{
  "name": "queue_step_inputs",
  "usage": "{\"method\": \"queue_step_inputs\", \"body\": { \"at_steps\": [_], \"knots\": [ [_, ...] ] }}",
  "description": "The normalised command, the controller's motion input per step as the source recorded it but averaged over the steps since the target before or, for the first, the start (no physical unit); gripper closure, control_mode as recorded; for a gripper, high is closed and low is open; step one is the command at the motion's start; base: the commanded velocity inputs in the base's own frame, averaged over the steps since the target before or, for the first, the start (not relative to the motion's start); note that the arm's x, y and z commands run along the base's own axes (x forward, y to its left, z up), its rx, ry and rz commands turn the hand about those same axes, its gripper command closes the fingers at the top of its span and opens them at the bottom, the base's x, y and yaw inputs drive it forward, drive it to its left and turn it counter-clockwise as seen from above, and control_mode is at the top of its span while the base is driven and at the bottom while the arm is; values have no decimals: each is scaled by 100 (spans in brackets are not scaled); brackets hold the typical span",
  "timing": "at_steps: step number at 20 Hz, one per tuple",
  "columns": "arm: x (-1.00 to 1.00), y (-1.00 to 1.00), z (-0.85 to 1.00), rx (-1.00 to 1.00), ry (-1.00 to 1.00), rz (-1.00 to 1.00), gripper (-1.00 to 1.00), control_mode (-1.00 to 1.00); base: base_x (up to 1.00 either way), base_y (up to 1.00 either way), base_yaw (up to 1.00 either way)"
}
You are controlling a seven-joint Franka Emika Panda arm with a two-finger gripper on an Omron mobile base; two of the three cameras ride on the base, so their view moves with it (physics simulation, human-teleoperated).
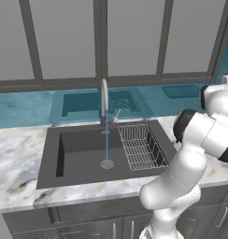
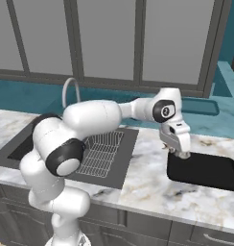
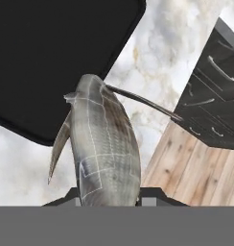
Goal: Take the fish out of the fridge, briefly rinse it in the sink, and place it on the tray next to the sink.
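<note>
Nearest to you, in the hand view, the fish (image 3: 107,144) fills the lower middle. It is a grey, scaled body, rounded and tapering, held lengthwise between the two finger tips of the end effector (image 3: 109,199). The end effector is clenched on the fish near one end, and the rest of the body sticks out ahead. Thin fins trail off both sides. Judging by its look, expect the fish to be fairly light, slick after rinsing, and stiff enough to keep its shape. The thick middle of the body is the safest place to grip; the fins would slip or bend.

Just beyond the fish, the black tray (image 3: 56,53) lies flat on the marble worktop (image 3: 162,62). The fish hangs over the tray's near rounded corner, partly over bare worktop, so it is not yet set down.

In the right base view, the end effector (image 2: 180,154) points down at the tray's (image 2: 205,170) left edge.

Farther off to the left sits the sink (image 1: 83,154), with a wire rack basket (image 1: 141,147) inside and a thin stream of water falling from the faucet (image 1: 104,100).

No brands, labels or readable writing appear anywhere, apart from what looks like a 2 on the arm's round black wrist badge.
</note>
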Motion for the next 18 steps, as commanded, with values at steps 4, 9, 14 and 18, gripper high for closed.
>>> {"method": "queue_step_inputs", "body": {
  "at_steps": [4, 9, 14, 18],
  "knots": [
    [2, -3, 0, 7, 0, -2, 100, -100, 0, 0, 0],
    [12, -1, -2, 1, 0, 0, 100, -100, 0, 0, 0],
    [5, -18, -53, 0, -1, 0, 100, -100, 0, 0, 0],
    [8, -20, -57, 0, -3, 0, 100, -100, 0, 0, 0]
  ]
}}
